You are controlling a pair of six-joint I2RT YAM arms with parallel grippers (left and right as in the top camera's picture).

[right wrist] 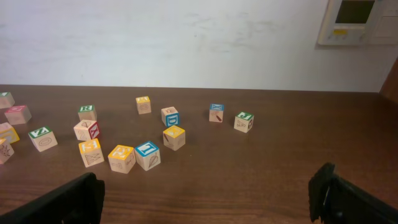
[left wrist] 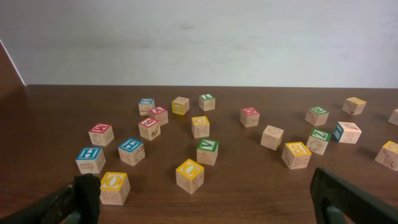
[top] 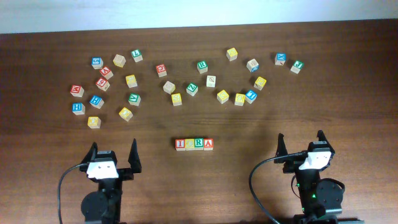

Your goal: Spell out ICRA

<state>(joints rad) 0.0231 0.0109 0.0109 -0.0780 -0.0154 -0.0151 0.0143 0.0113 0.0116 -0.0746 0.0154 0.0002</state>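
Four letter blocks stand side by side in a short row [top: 194,144] at the middle of the table, reading I, C, R, A with red, yellow and green faces. This row shows only in the overhead view. My left gripper [top: 113,149] [left wrist: 204,198] hovers near the front edge, left of the row, open and empty. To the right of the row, my right gripper [top: 301,140] [right wrist: 208,186] is also open with nothing between its fingers. Neither gripper touches any block.
Several loose letter blocks lie scattered over the far half of the brown table [top: 249,186]. A yellow O block [left wrist: 114,188] and another yellow block [left wrist: 189,176] sit closest to the left fingers. A white wall panel [right wrist: 357,22] hangs at the back right.
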